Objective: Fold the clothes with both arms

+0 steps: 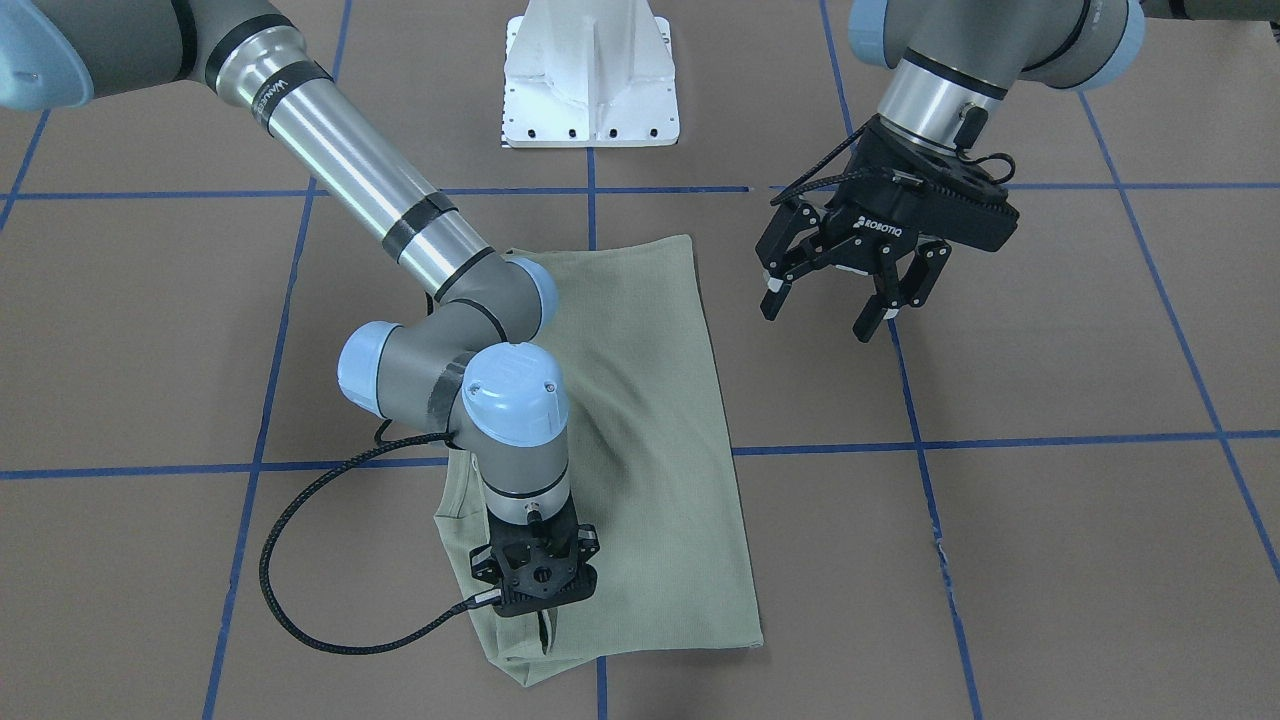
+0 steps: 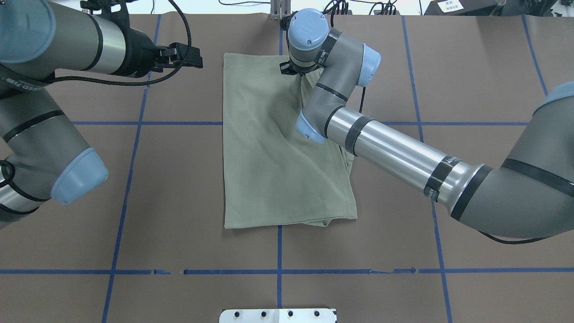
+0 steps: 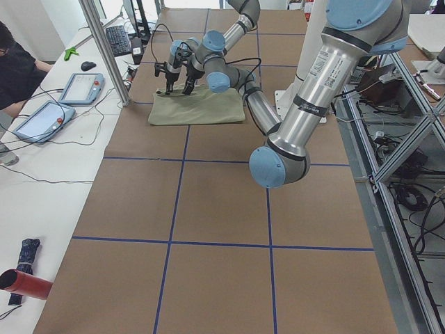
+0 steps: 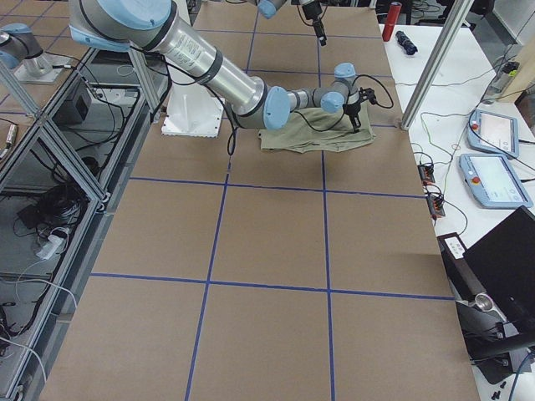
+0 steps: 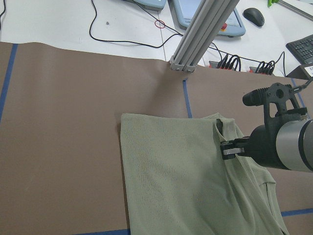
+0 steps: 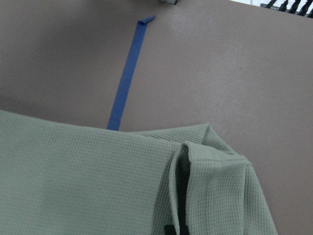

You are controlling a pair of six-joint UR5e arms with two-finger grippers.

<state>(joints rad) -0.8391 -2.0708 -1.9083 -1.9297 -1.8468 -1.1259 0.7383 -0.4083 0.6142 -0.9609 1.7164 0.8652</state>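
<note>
- Looking over the worktop (image 2: 475,58), I see the shirt (image 2: 269,170) folded into a long green rectangle. It lies on the middle strip and reaches towards the edge far from the robot.
- One long side of the shirt is a clean single edge. On the side towards the right arm, extra layers peep out at the corner nearest the robot.
- My right gripper (image 1: 545,628) points straight down at the shirt's far end, near the corner on the right arm's side. Its fingers are pinched together on a ridge of cloth that rises up to them.
- The right wrist view shows that ridge as a raised fold just inside the shirt's far edge.
- My left gripper (image 1: 822,312) hangs above bare worktop beside the shirt's other long side, apart from the cloth. Its fingers are spread wide with nothing between them.
- The right arm (image 2: 394,157) stretches across the shirt, and the left arm (image 2: 54,148) sits off to the side.
- Blue tape lines (image 1: 1000,440) cross the worktop, and the white base (image 1: 590,80) stands at the robot-side edge.
</note>
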